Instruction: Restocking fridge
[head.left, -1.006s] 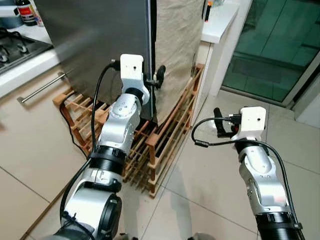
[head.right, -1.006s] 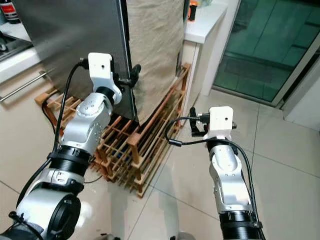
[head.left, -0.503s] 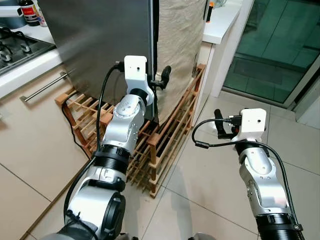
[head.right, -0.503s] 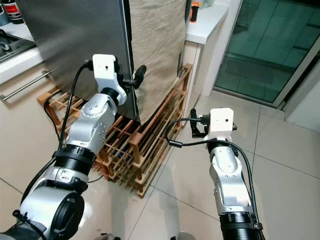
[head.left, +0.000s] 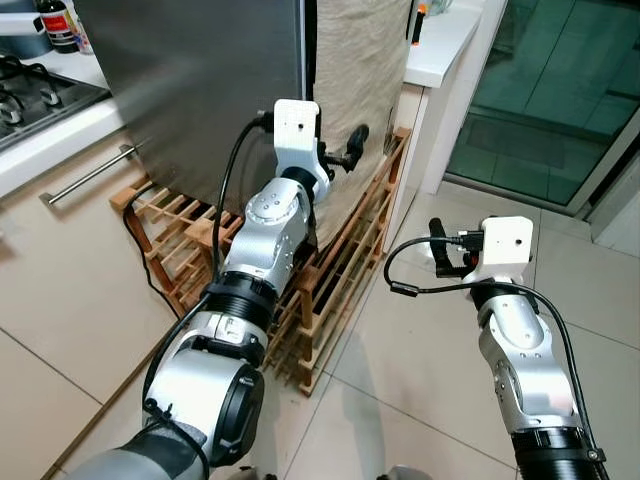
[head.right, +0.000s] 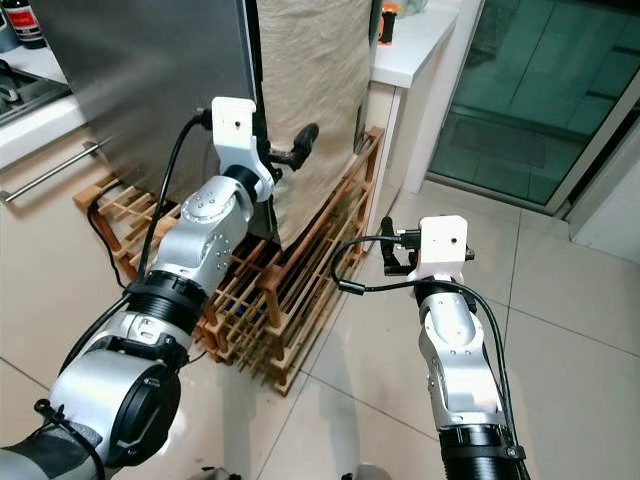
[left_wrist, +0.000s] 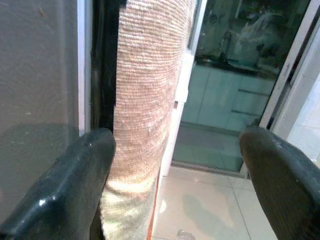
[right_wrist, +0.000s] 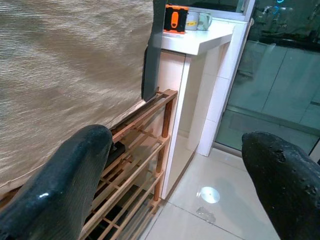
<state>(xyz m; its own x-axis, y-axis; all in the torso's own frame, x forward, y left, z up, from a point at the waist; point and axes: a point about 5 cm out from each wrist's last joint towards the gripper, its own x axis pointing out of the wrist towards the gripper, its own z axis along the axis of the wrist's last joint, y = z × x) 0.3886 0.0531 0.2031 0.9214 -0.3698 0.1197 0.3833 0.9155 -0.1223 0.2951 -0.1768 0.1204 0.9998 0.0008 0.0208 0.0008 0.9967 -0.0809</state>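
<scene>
Fridge: tall grey steel fridge (head.left: 190, 90) standing on a low wooden slatted rack (head.left: 330, 290), a beige woven cloth (head.left: 360, 90) hanging over its side
Left gripper (head.left: 350, 152): raised at the fridge's front corner beside the cloth, jaws spread
Right gripper (head.left: 437, 245): over the tiled floor (head.left: 420, 370), well apart from the fridge, jaws spread wide, holding nothing

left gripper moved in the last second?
Yes. The left gripper has swung toward the robot's right, from the fridge door edge to in front of the beige cloth; jaws open.
</scene>
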